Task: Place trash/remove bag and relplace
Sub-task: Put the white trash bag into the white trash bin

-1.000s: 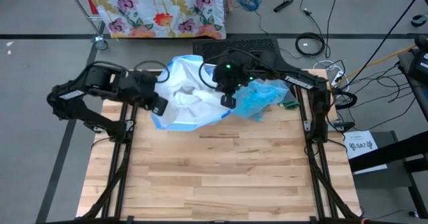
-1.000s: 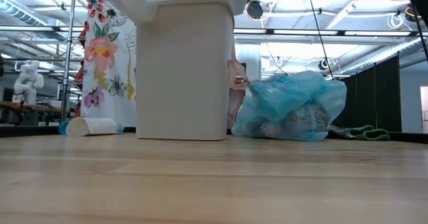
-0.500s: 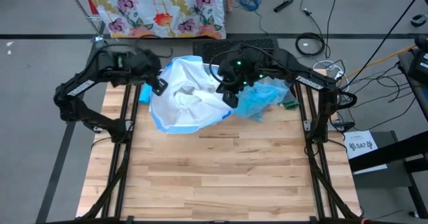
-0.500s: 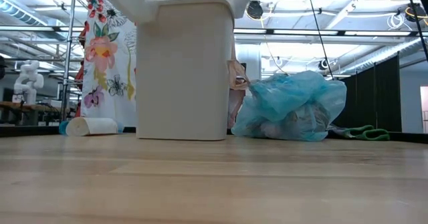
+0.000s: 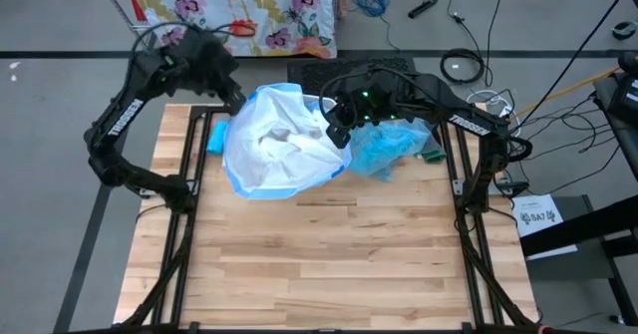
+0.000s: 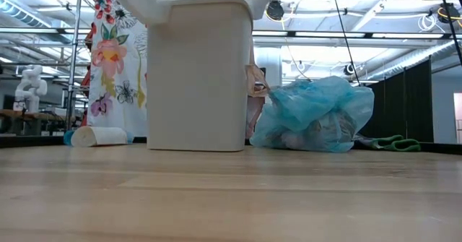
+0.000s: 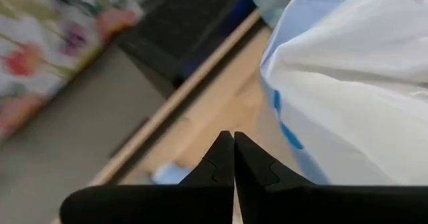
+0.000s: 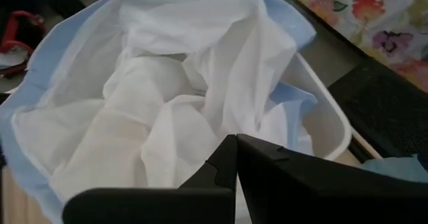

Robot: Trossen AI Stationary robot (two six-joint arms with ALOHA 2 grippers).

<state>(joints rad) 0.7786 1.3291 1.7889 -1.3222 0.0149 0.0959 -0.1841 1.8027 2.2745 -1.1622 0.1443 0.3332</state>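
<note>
White bag, blue-hemmed: draped in and over the pale bin, rear middle of the wooden surface. Light-blue bag, stuffed with trash: on the surface, just beside the bin. Paper roll: bin's other side. Left tool, right tool: fingers together, empty, flanking the bin's rim. Floral cloth: behind.

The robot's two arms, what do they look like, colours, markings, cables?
Both arms are black, jointed tubes. The right arm carries white lettering along one link and a green light glows near its wrist. Each gripper, left and right, ends in two flat, dark, pointed fingers. Thin black cables loop above the wrists.
</note>
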